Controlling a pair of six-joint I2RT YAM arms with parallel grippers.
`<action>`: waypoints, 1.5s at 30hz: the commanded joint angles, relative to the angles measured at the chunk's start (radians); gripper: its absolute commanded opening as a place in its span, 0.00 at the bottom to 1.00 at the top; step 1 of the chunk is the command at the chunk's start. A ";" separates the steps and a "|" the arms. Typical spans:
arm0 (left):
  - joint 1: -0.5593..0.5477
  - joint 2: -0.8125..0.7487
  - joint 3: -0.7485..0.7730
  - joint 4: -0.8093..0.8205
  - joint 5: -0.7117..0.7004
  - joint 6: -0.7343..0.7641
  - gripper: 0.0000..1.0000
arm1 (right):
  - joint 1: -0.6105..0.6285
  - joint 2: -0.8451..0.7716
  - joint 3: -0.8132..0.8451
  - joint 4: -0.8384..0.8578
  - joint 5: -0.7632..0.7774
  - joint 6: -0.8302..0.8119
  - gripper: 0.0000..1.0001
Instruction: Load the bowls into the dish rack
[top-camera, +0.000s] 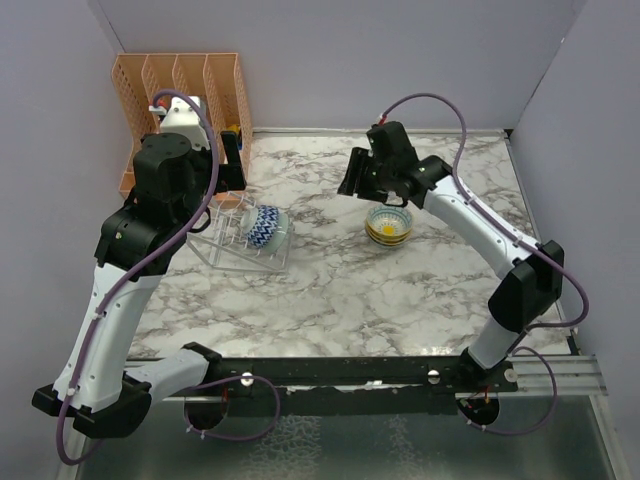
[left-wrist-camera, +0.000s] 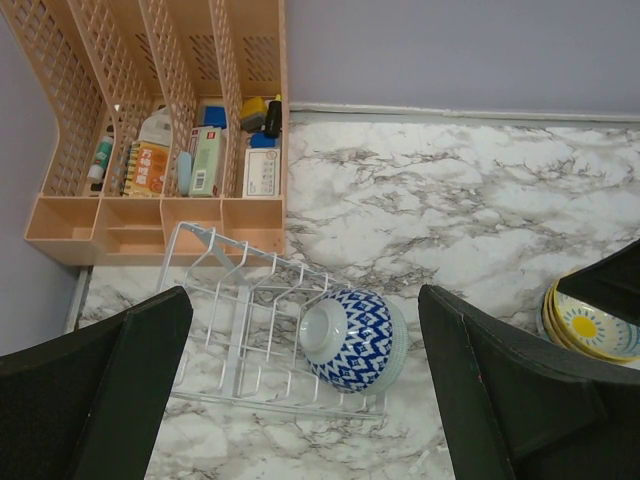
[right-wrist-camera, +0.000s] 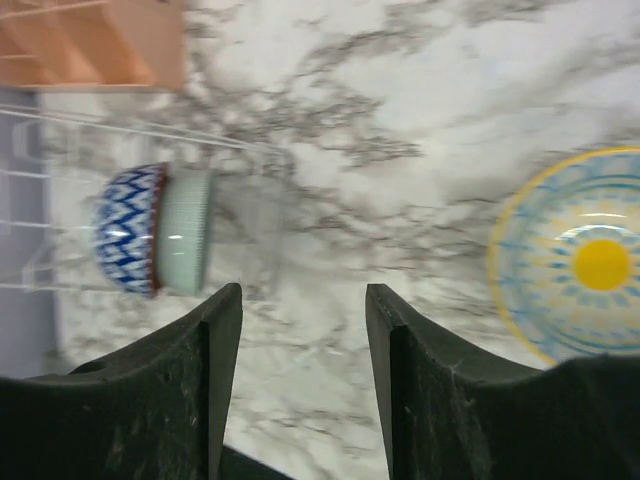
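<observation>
A blue-and-white zigzag bowl (top-camera: 264, 226) stands on its edge in the right end of the clear dish rack (top-camera: 222, 247). It also shows in the left wrist view (left-wrist-camera: 355, 338) and in the right wrist view (right-wrist-camera: 150, 230). A yellow-and-blue bowl stack (top-camera: 388, 225) sits on the marble to the right, also in the right wrist view (right-wrist-camera: 580, 255). My left gripper (left-wrist-camera: 305, 390) is open, high above the rack (left-wrist-camera: 240, 330). My right gripper (right-wrist-camera: 303, 330) is open and empty, above the marble between rack and yellow bowls.
An orange slotted organiser (top-camera: 185, 95) with small items stands at the back left against the wall. Grey walls close the left, back and right sides. Bare marble (top-camera: 330, 290) lies in front of the rack and bowls.
</observation>
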 joint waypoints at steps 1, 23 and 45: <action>-0.005 -0.002 -0.003 0.033 0.004 -0.010 0.99 | -0.022 0.108 0.112 -0.428 0.265 -0.235 0.53; -0.005 -0.009 -0.009 0.018 -0.004 -0.013 0.99 | -0.034 0.222 -0.011 -0.327 0.196 -0.370 0.50; -0.006 -0.002 -0.006 0.022 -0.007 -0.004 0.99 | -0.035 0.213 0.110 -0.363 0.143 -0.408 0.21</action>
